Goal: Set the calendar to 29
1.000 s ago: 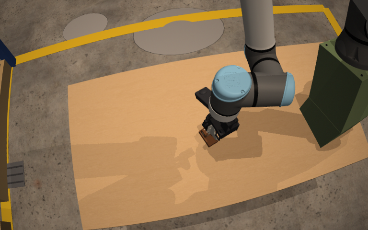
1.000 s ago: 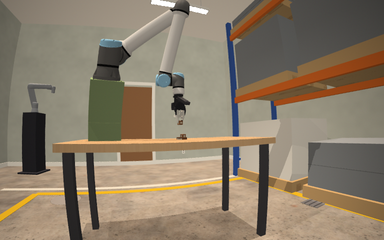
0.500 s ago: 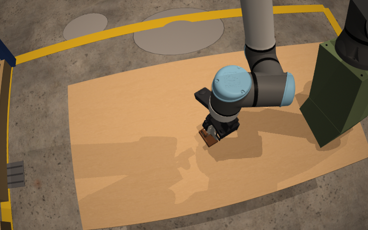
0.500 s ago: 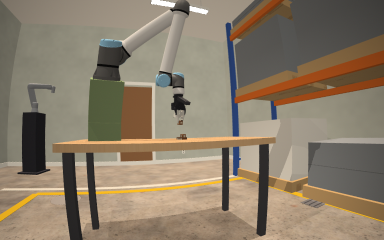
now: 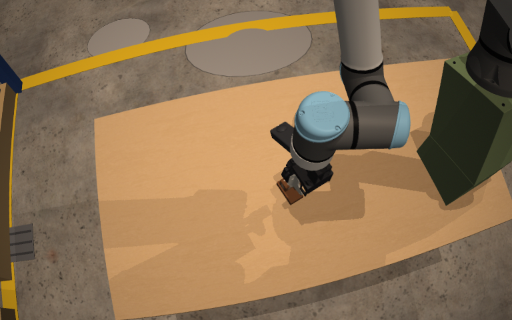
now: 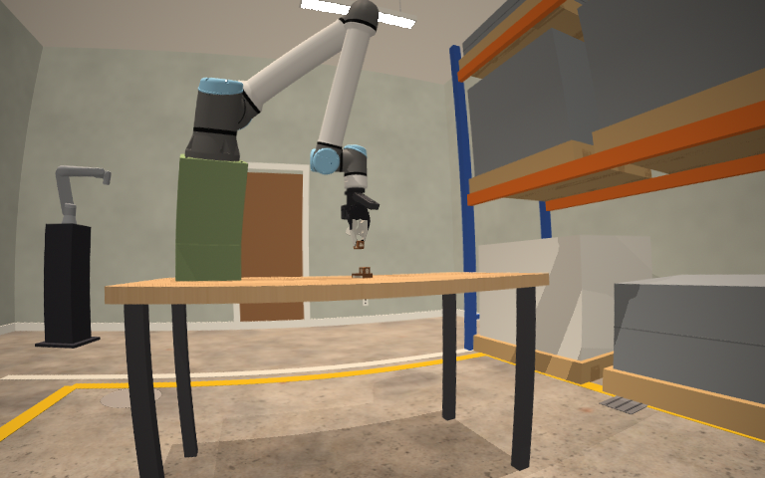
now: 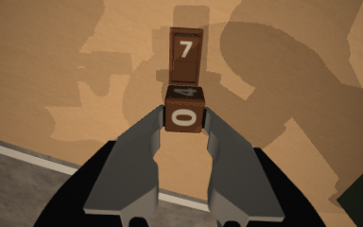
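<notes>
Overhead, table (image 5: 179,166): wide wooden top on dark legs, carrying the arm's pedestal at one end and the calendar pieces near the middle.
Pedestal (image 5: 473,131): green block, standing on the table's far right end as seen from the top view.
Arm (image 6: 339,89): reaching out from the pedestal, elbow high, wrist pointing down over the table.
Gripper (image 7: 184,124): hanging well above the table, clamped on a brown cube, one grey finger (image 7: 141,151) pressed to each side.
Held cube (image 7: 184,114): lifted clear of the table, white 0 facing the wrist camera, a 4 on the adjoining face beyond it.
Tray (image 7: 186,47): small brown holder resting flat on the table, below the gripper and slightly offset from it; seen low on the table top in the exterior view (image 6: 362,273).
Second cube (image 7: 185,49): sitting in the tray, a 7 on its upward face.
Gap: held cube and tray well apart vertically, nothing touching between them.
Month side: too small to make out in any view.
</notes>
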`<state>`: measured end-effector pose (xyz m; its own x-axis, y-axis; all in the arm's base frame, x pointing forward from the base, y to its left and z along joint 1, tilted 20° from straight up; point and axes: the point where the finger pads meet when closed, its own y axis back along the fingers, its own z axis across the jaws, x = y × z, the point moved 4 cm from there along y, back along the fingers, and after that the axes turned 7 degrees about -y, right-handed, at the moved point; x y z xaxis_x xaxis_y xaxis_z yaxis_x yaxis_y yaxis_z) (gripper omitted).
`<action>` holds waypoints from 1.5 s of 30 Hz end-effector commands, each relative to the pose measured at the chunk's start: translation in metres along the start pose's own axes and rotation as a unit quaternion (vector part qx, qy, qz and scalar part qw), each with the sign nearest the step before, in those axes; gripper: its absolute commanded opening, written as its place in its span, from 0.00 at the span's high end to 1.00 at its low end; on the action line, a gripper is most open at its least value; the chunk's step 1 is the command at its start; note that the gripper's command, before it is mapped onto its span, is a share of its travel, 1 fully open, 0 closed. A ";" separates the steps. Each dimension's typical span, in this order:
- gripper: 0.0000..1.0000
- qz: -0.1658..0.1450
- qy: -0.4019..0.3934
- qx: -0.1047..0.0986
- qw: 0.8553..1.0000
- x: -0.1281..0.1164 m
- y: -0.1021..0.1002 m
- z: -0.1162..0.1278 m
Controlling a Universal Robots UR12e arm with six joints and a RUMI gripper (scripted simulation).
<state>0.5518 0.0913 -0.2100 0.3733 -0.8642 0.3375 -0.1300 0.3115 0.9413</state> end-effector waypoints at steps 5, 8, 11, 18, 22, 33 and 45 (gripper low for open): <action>0.90 0.000 0.000 0.000 1.000 0.000 -0.014 0.000; 0.90 0.000 0.000 0.000 1.000 0.000 -0.023 0.000; 0.90 0.000 0.000 0.000 1.000 0.000 -0.034 0.000; 0.90 0.000 0.000 0.000 1.000 0.000 -0.050 0.000; 0.90 0.000 0.000 0.000 1.000 0.000 -0.059 0.000; 0.90 0.000 0.000 0.000 1.000 0.001 -0.064 0.000; 0.90 0.000 0.000 0.000 1.000 0.001 -0.064 0.000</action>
<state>0.5602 0.0708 -0.2704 0.3734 -0.8642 0.3374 -0.1301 0.3113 0.9414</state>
